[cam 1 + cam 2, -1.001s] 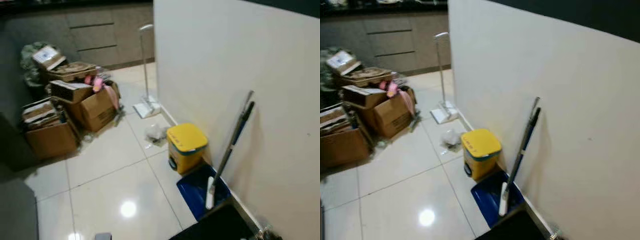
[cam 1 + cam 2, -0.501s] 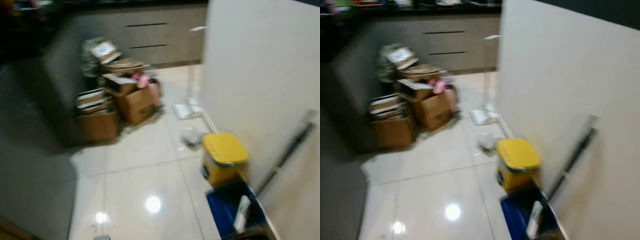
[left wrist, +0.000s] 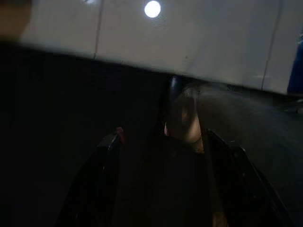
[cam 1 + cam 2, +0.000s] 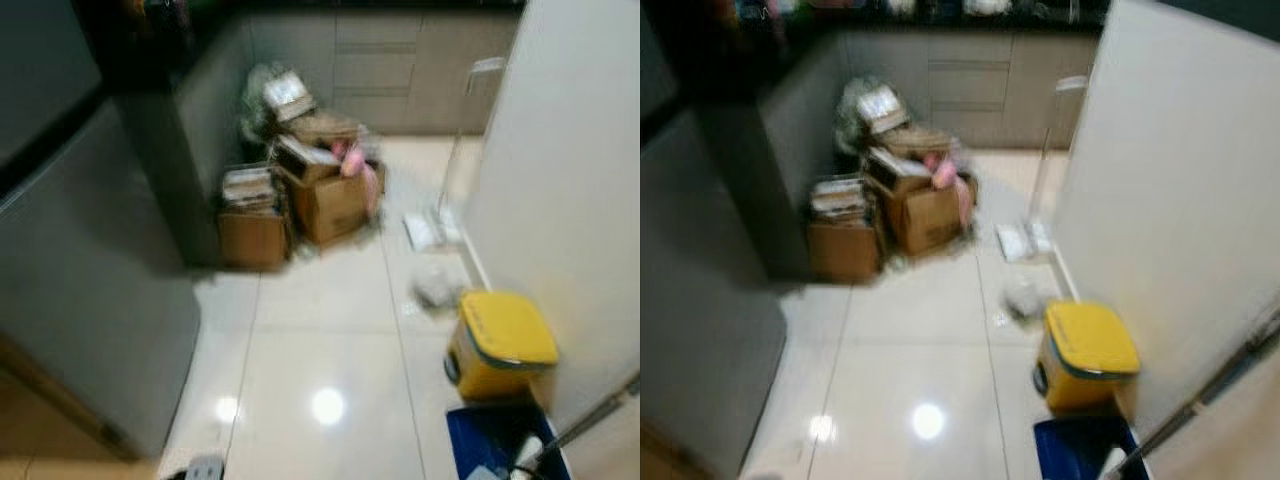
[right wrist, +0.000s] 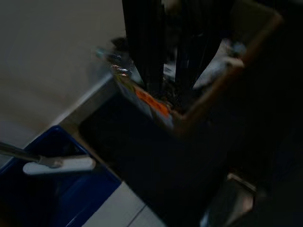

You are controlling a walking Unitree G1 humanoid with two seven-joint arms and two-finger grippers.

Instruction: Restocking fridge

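Observation:
The tall grey fridge (image 4: 95,270) stands at the left of the blurred eye views with its door closed. In the dark right wrist view, my right gripper (image 5: 173,92) hangs at the rim of a brown cardboard box (image 5: 222,75). The box holds a packet with an orange label (image 5: 149,99) and some pale wrapping. My left gripper (image 3: 165,189) hangs over a dark surface, short of the pale floor tiles. A dim glossy shape (image 3: 184,116) lies just past it, too dark to name.
Stacked cardboard boxes (image 4: 300,195) crowd the corner beside the fridge. A yellow bin (image 4: 500,345), a blue dustpan (image 4: 490,440) with a leaning handle and a white floor mop (image 4: 435,225) line the white wall (image 4: 570,180) on the right. Glossy tiles lie between.
The camera has swung left: the fridge has come into the picture, and the boxes, bin and wall have slid to the right. Nothing on the floor has itself moved.

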